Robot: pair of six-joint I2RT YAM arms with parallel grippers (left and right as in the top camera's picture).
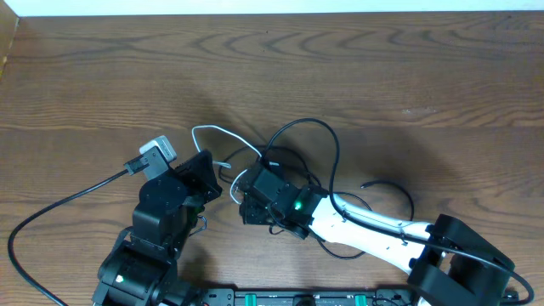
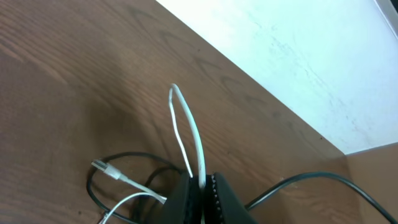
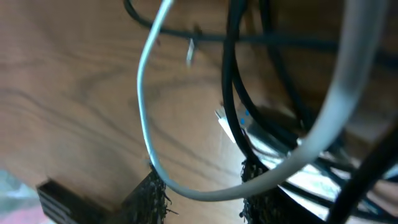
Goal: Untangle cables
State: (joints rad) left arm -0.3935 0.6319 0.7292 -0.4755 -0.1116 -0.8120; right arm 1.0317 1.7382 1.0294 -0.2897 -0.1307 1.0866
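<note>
The left jaws are shut tight on the white cord (image 2: 173,92), and its loop sticks out ahead of them. The right jaws are apart. The white cord runs across the gap between them, with the black cords (image 3: 229,62) just past it. If the right jaws close now, they may catch a black cord too — then pulling could make the knot on the tabletop (image 1: 382,68) tighter.

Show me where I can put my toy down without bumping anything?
The far strip of table along the white wall is bare. So is the right side, past the black cables. The middle is crowded: the white cable, the black cables, the left claw and the right claw all bunch together there.
</note>
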